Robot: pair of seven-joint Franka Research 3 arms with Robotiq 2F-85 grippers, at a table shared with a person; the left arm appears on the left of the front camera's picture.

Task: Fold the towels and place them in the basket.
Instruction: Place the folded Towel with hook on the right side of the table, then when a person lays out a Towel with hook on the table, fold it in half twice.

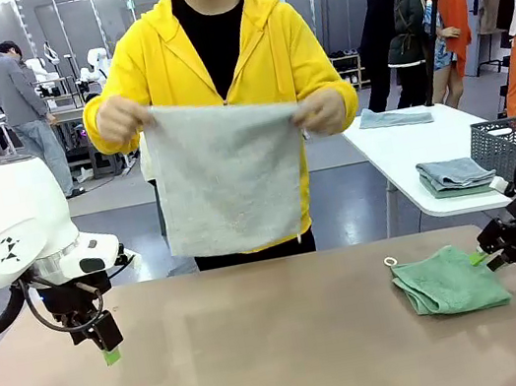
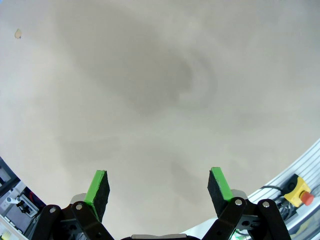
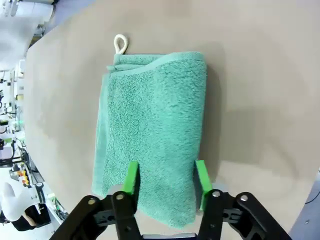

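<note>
White arms [image 1: 4,228] carry black fingers [image 2: 86,218] with green pads [image 2: 218,187].

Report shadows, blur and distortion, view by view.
Front view: even light, green towel sharp. Left wrist view: broad soft shadow on the table. Right wrist view: shadow beside the towel; table edge bows from the wide lens.

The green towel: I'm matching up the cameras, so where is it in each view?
Front view: green towel folded on the tabletop's right side, beside the right gripper.
Right wrist view: towel at centre, near end at the open right gripper.
Left wrist view: bare tabletop past the open left gripper.
Shared landmark: the towel's white loop.
</note>
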